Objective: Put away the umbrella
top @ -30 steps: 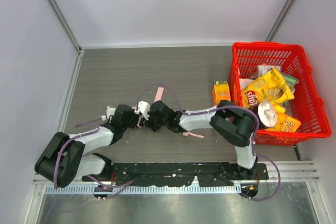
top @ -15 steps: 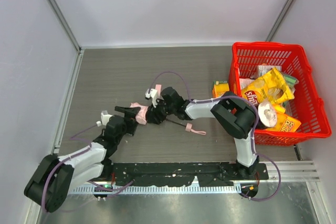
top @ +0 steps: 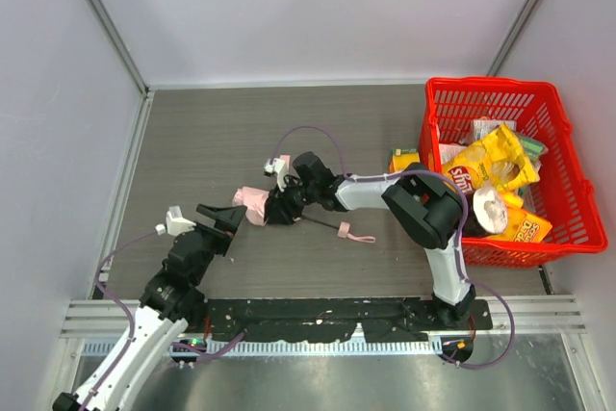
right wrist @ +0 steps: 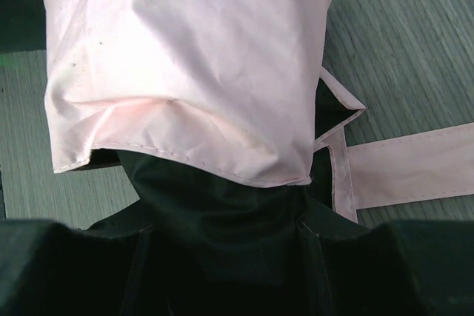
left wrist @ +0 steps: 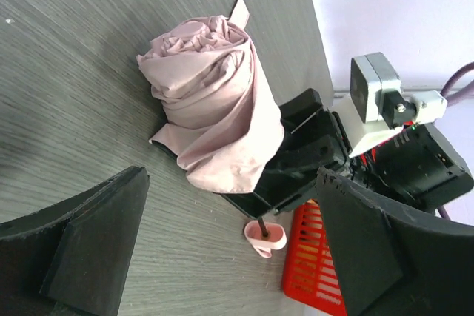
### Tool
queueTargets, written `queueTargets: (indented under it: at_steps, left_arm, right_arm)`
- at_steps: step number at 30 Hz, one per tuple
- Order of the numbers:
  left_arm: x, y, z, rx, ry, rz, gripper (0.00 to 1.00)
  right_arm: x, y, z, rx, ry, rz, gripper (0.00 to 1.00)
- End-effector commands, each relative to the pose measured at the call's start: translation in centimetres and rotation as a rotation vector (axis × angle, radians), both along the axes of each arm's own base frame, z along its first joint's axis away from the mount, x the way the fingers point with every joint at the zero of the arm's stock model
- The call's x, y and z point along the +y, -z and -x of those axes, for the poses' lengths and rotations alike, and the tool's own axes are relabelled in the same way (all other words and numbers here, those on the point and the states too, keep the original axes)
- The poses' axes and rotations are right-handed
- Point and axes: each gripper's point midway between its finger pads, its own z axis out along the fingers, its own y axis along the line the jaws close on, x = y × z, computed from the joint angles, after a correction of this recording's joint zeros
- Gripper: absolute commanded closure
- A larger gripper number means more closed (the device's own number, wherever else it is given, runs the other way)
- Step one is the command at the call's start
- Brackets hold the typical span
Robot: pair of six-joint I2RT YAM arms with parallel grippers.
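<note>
The pale pink umbrella [top: 250, 203] lies folded in a crumpled bundle on the grey table, left of centre. My right gripper [top: 273, 207] is shut on its dark handle end, and pink fabric [right wrist: 192, 64] fills the right wrist view above the gripper [right wrist: 222, 234]. A narrow pink strap [right wrist: 415, 164] trails off to the right. My left gripper [top: 223, 218] stands open just near-left of the bundle, apart from it. In the left wrist view the umbrella [left wrist: 215, 109] sits ahead of the open gripper [left wrist: 229, 179]. A thin dark rod ends in a small pink loop [top: 358, 235] [left wrist: 266, 238] on the table.
A red basket [top: 500, 91] full of snack packets stands at the right; its corner [left wrist: 311, 283] shows in the left wrist view. A small orange and green box [top: 404, 163] sits against the basket's left side. Grey walls close the table on the left, back and right.
My left gripper opened, let go of the umbrella and drew back toward the near left. The right gripper kept its hold and held the bundle about where it was.
</note>
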Motion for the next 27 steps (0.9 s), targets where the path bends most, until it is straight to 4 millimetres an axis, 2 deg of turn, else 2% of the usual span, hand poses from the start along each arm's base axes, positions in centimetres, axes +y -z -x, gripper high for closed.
queueTargets:
  at_steps: [1, 3, 4, 5, 9, 11, 12, 15, 18, 23, 25, 27]
  left_arm:
    - [0.1, 1.0, 1.4, 0.082, 0.048, -0.067, 0.0]
    - [-1.0, 0.0, 0.8, 0.065, 0.081, -0.039, 0.0]
    - [-1.2, 0.2, 0.3, 0.086, 0.087, -0.056, 0.0]
    - [-1.7, -0.9, -0.5, 0.064, 0.103, -0.071, 0.0]
    - [-2.7, -2.2, -3.3, 0.063, 0.171, -0.159, 0.0]
    - [-3.1, -2.0, -4.1, 0.076, 0.202, -0.161, 0.0]
    - [-3.6, -2.5, -4.3, 0.049, 0.229, -0.136, 0.0]
    - [-3.3, -3.3, -4.3, -0.004, 0.206, -0.105, 0.0]
    - [-2.1, -2.7, -4.2, 0.032, 0.149, -0.132, 0.0]
    - [-2.7, -3.1, -4.5, 0.023, 0.169, -0.115, 0.0]
    - [-2.8, -2.1, -4.5, 0.068, 0.181, -0.134, 0.0]
    - [-3.3, -1.2, -4.2, 0.106, 0.216, -0.132, 0.05]
  right_arm:
    - [-4.4, 6.8, 2.4, 0.18, 0.034, 0.229, 0.99]
    - [-4.3, 6.8, 2.5, 0.19, 0.029, 0.223, 0.99]
    - [-4.4, 7.0, 2.5, 0.196, 0.03, 0.227, 0.99]
    - [-4.2, 7.0, 2.4, 0.196, 0.028, 0.223, 0.99]
    - [-4.6, 7.2, 2.8, 0.22, 0.019, 0.246, 0.99]
    - [-4.6, 7.2, 2.7, 0.218, 0.017, 0.252, 0.99]
    - [-4.7, 7.3, 2.7, 0.221, 0.017, 0.259, 0.99]
    - [-4.8, 7.2, 2.3, 0.214, 0.02, 0.26, 0.99]
    - [-4.8, 7.1, 2.3, 0.22, 0.02, 0.256, 0.99]
    - [-4.9, 7.4, 2.4, 0.231, 0.024, 0.262, 0.99]
    - [-4.8, 7.4, 2.3, 0.233, 0.025, 0.26, 0.99]
    - [-4.8, 7.5, 2.3, 0.237, 0.027, 0.264, 0.99]
